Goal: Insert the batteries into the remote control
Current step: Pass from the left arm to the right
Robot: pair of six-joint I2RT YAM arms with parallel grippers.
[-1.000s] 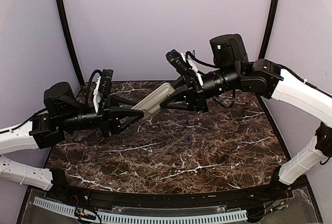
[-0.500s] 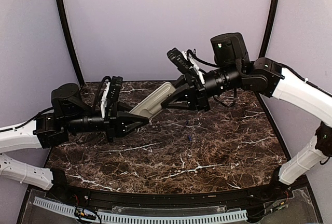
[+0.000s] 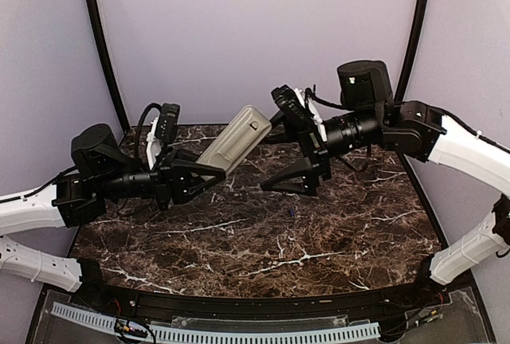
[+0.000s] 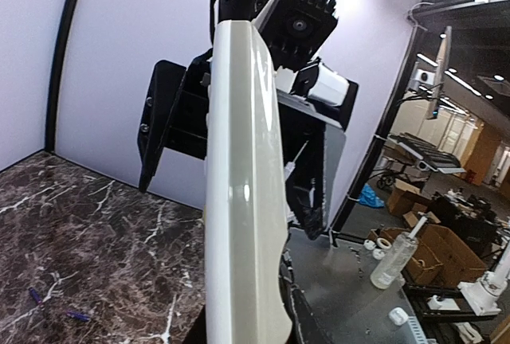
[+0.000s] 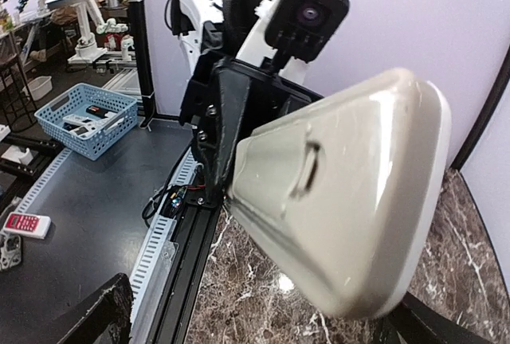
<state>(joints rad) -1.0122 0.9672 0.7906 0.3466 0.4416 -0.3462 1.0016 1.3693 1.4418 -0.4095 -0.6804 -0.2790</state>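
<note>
The remote control [image 3: 235, 138] hangs tilted above the back of the table, grey-beige back up. My left gripper [image 3: 209, 170] is shut on its lower end. In the left wrist view the remote control [image 4: 243, 185] rises edge-on from between my fingers, which it mostly hides. My right gripper [image 3: 273, 146] stands open just right of the remote's upper end, not touching it. In the right wrist view the remote's back [image 5: 351, 193] with its cover latch fills the space ahead of my right gripper [image 5: 263, 324]. Two batteries [image 3: 291, 210] [image 3: 285, 190] lie on the marble; the batteries [image 4: 33, 296] [image 4: 77, 314] also show at lower left.
The dark marble table [image 3: 263, 256] has a cable rail [image 3: 239, 332] along its near edge. Black frame posts [image 3: 100, 41] [image 3: 414, 25] stand at the back corners. A blue basket [image 5: 88, 117] sits off the table.
My right gripper has opened, let go of the remote's upper end and drawn back to the right. The left gripper still has the remote, whose free end has swung up.
</note>
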